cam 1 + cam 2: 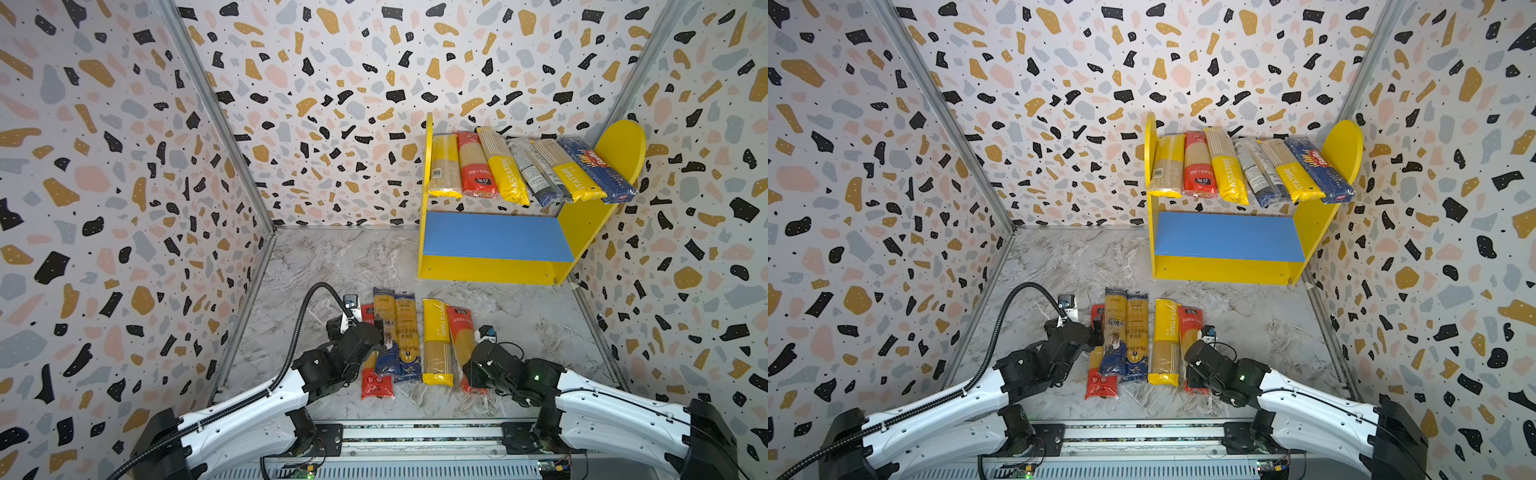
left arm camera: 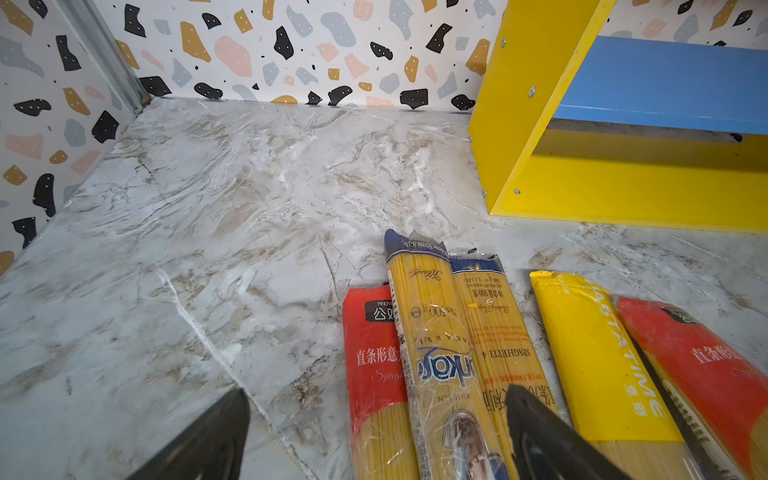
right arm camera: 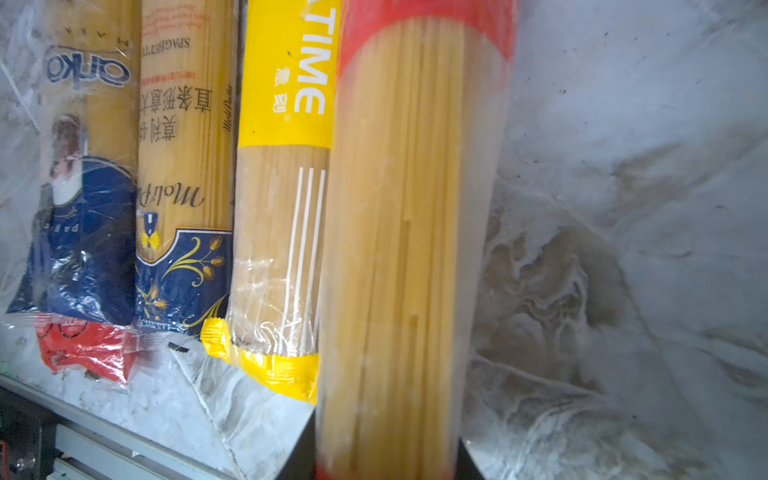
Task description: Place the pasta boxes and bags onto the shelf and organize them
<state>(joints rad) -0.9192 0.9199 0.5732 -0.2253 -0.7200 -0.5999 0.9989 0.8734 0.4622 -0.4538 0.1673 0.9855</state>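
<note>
Nearest us, the right gripper [image 1: 471, 374] sat low over the outer red pack [image 3: 395, 208], with its fingers clamped on the clear part toward the pack's near end. We could not tell whether the pack had left the table. We judged this to be the pick-up step for one more pack.

The yellow PASTATIME pack [image 1: 436, 332] lay right against it. Beyond that came two blue-ended packs [image 1: 399, 332], and a second red pack [image 2: 370, 353] lay partly under one of them. The left gripper [image 2: 376, 399] hovered over that end of the row, fingers spread wide and holding nothing.

The next move, we thought, called for a straight lift so the yellow neighbour would not be dragged. It also called for a level carry, since a long pack held off-centre might droop.

The marble-look table [image 1: 540, 324] lay bare between the row and the shelf [image 1: 486, 270] in the far right corner. The shelf's blue lower board [image 1: 494, 237] held nothing, which made it the likely target. The upper board was crowded with six packs [image 1: 519, 170], several of them slanted. Speckled terrazzo walls [image 1: 332, 104] closed the space on three sides.
</note>
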